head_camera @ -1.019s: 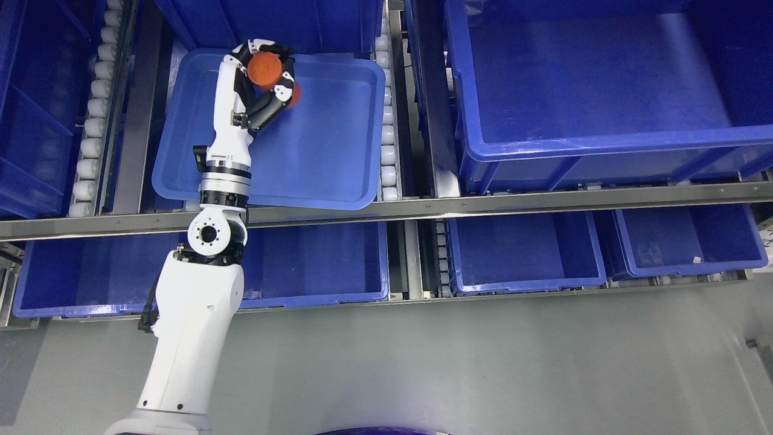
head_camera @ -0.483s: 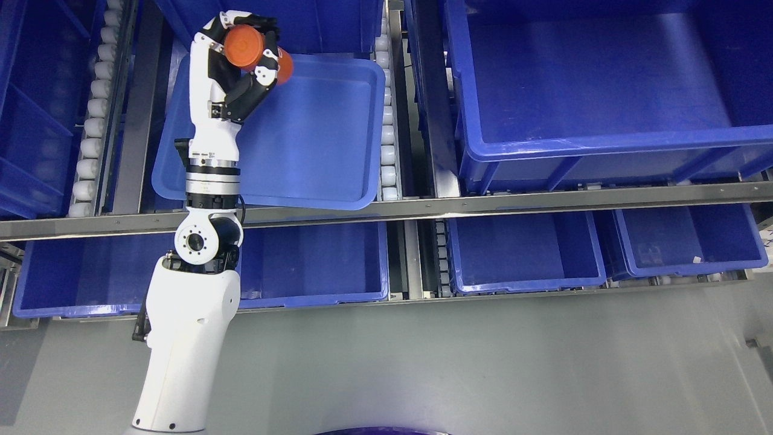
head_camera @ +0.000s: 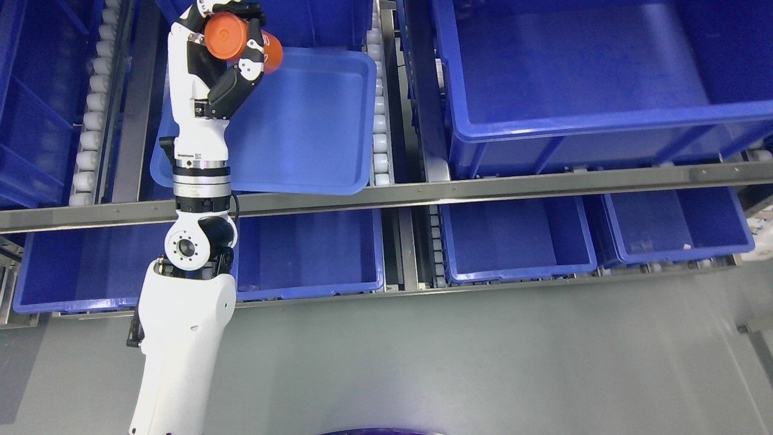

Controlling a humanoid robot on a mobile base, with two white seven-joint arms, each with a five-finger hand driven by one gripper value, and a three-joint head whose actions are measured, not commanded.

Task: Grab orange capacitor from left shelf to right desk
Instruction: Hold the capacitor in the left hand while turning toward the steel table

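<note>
Fingers of the left hand curl around the orange capacitor, above the blue tray.

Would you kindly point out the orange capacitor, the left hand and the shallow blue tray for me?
orange capacitor (head_camera: 226, 35), head view, on its round end face.
left hand (head_camera: 211, 66), head view, on the palm.
shallow blue tray (head_camera: 314, 115), head view, on its bare floor.
</note>
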